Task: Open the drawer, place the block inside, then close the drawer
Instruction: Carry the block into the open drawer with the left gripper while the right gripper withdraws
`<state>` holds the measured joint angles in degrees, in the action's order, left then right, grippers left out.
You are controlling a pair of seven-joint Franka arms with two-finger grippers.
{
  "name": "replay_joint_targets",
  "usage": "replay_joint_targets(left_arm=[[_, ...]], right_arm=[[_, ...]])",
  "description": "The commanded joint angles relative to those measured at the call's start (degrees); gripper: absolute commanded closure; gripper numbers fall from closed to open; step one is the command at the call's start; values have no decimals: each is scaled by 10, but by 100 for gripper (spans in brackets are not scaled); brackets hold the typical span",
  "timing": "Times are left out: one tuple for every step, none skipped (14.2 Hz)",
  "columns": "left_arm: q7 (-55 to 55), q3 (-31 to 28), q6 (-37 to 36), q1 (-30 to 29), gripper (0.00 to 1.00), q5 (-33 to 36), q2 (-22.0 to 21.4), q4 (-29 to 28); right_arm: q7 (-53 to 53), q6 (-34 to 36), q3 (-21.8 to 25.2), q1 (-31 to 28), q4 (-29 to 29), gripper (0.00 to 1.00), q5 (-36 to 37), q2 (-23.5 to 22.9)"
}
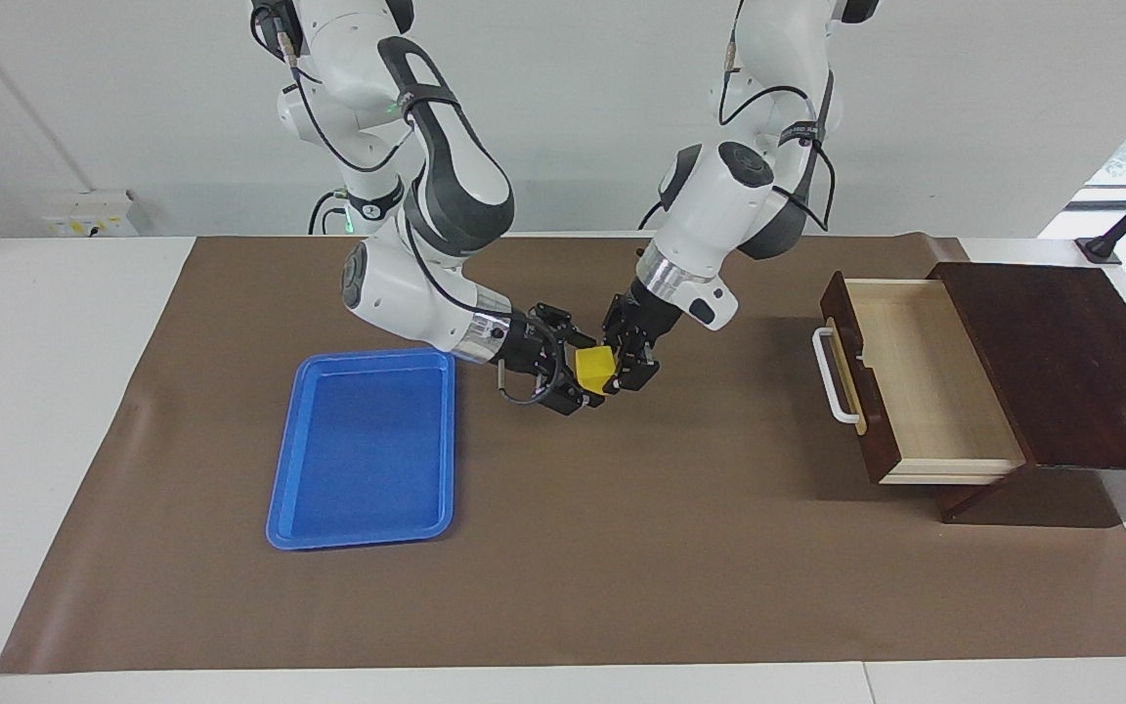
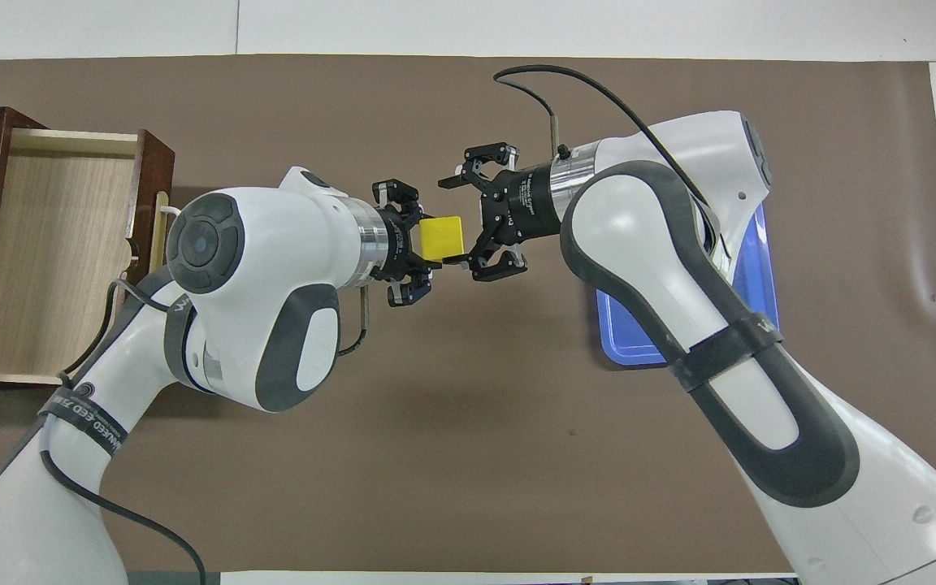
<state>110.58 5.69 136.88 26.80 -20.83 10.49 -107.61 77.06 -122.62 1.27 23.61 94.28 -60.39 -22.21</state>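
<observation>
The small yellow block [image 1: 595,368] [image 2: 442,237] hangs above the brown mat between the blue tray and the drawer. My left gripper [image 1: 624,364] [image 2: 426,244] is shut on it from the drawer's side. My right gripper [image 1: 571,377] [image 2: 458,221] faces it from the tray's side, open, with its fingers spread wide around the block's end and off its faces. The dark wooden drawer [image 1: 915,386] [image 2: 54,244] stands pulled out at the left arm's end of the table. Its pale inside is bare, and its white bar handle [image 1: 829,376] points toward the grippers.
A flat blue tray [image 1: 368,445] [image 2: 622,337] lies on the mat toward the right arm's end, partly covered by the right arm in the overhead view. The brown mat [image 1: 622,548] spans the table. The drawer's dark box [image 1: 1061,362] sits at the table's end.
</observation>
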Motion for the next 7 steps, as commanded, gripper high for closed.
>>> replay_joint_targets(left_arm=[[-14, -2, -120, -68, 100, 15, -28, 41], [-29, -2, -154, -98, 100, 15, -41, 49], [-51, -2, -185, -134, 100, 15, -62, 53], [-76, -2, -211, -167, 100, 15, -79, 53], [-108, -2, -239, -208, 100, 16, -91, 54], [-154, -2, -267, -249, 100, 16, -97, 54], [-203, -2, -284, -283, 100, 16, -99, 53]], right_arm=[[16, 25, 0, -13, -20, 0, 30, 1], [16, 32, 0, -22, -23, 0, 43, 1], [15, 41, 0, -34, -27, 0, 61, 1], [15, 50, 0, -43, -33, 0, 79, 2], [13, 63, 0, -57, -41, 0, 104, 7], [9, 79, 1, -72, -48, 0, 133, 10], [5, 96, 0, -85, -57, 0, 161, 12]])
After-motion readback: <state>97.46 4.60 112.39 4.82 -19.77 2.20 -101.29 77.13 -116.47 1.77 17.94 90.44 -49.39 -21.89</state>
